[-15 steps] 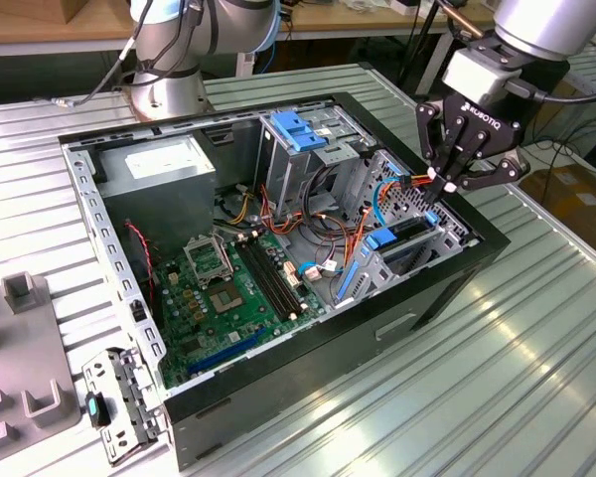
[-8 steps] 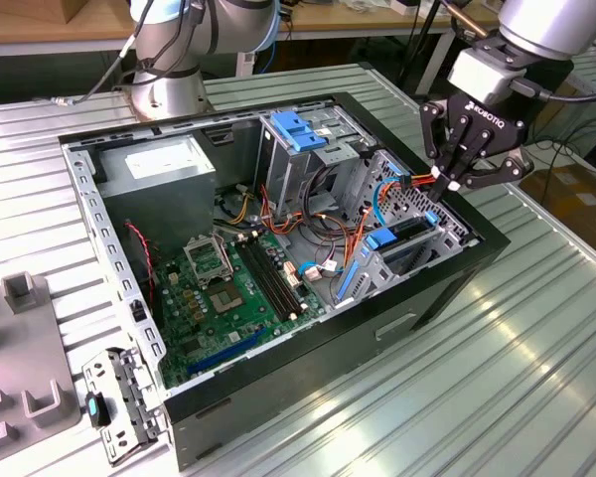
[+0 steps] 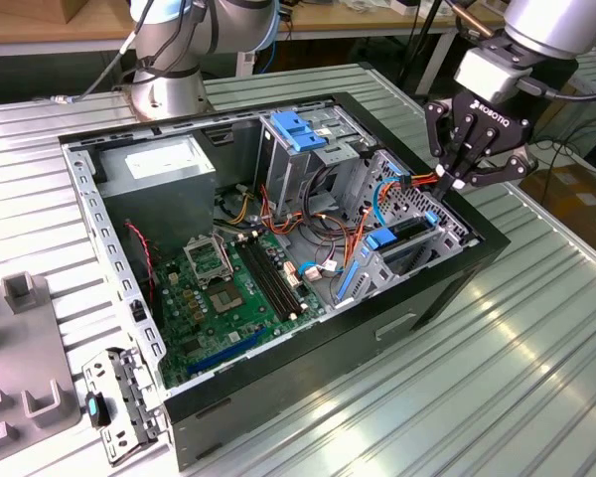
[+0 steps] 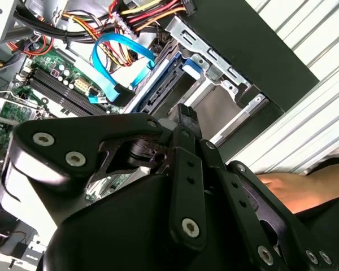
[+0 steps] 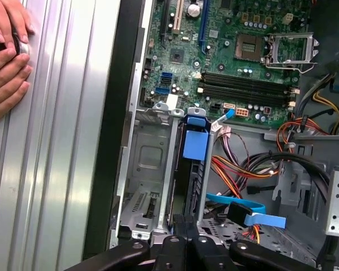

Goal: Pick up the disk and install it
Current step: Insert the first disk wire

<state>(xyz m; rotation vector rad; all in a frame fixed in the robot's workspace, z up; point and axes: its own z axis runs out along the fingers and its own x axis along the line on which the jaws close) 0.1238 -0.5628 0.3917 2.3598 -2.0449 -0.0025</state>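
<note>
Disk slotted at case's 3 o'clock, exterior view.
Clenched gripper at its end; a skewed push could jam rails.

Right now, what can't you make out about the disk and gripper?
1. Disk: edge-on in its bay in the first wrist view. The bay walls hide its label and how deep it sits.
2. Gripper: shut over the bay. Its own body hides any contact with the disk in both wrist views, and it is too small to tell in the exterior view.
3. Hand: cut off by the first wrist view's edge, and what it covers is hidden.
</note>
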